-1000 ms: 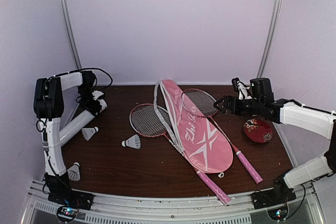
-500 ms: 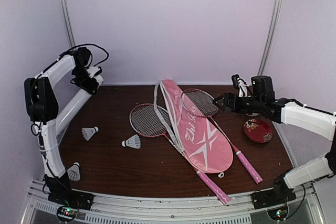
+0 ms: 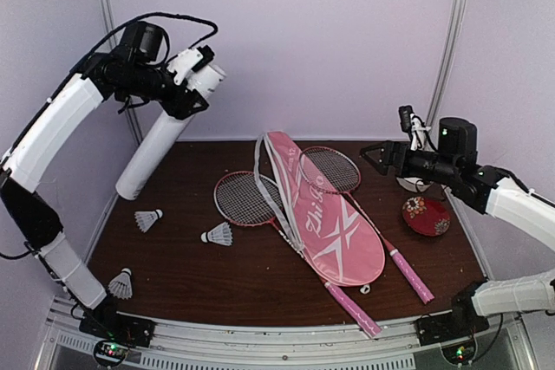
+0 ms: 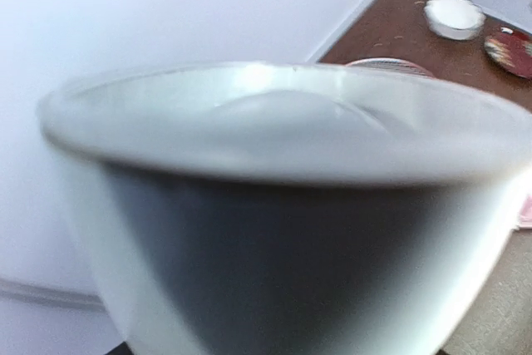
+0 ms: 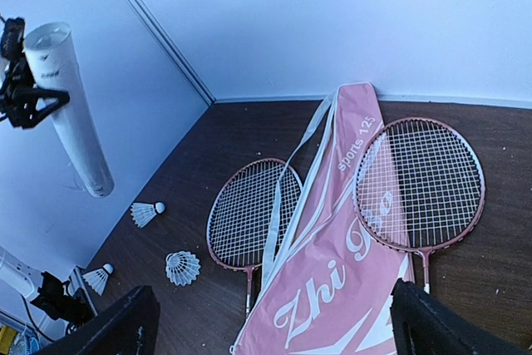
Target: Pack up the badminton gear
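Note:
My left gripper (image 3: 186, 93) is shut on the long white tube (image 3: 160, 145) near its upper end and holds it slanted high over the table's left side. That tube's open mouth (image 4: 274, 205) fills the left wrist view. Two red-framed racquets (image 3: 245, 198) (image 3: 331, 169) lie mid-table, with the pink cover (image 3: 325, 214) between them. Three white shuttlecocks (image 3: 147, 218) (image 3: 218, 234) (image 3: 120, 283) rest on the left of the table. My right gripper (image 3: 373, 158) hangs open above the right racquet's head with nothing between its fingers; its view shows the cover (image 5: 349, 288) below.
A small red patterned dish (image 3: 426, 215) sits at the right edge under my right arm. A white round cap (image 4: 454, 16) lies beside it near the back corner. Purple walls close in the back and both sides.
My left arm has lifted the white tube from low at the left wall to high in the air. The right gripper has risen a little and stays open.

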